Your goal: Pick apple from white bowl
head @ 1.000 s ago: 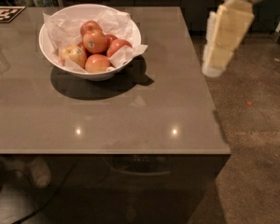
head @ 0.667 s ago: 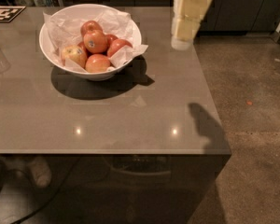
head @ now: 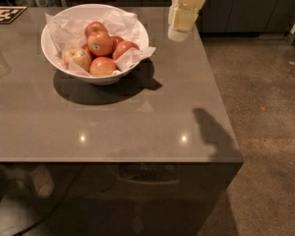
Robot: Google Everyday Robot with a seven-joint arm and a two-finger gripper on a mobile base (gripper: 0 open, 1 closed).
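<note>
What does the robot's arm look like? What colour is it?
The pincer is at the top of the picture, over the far edge of the table, to the right of the white bowl. It is pale creamy yellow and blocky, like stacked boxes, ending in a rounder whitish tip. No cables, stickers or writing show on it.

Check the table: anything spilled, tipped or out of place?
Nothing stands out. The wide white bowl sits upright on the grey table, with the stickered orange-red apple topmost inside. Crumpled white paper lining droops over its rim. The pincer hangs beside the bowl.
</note>
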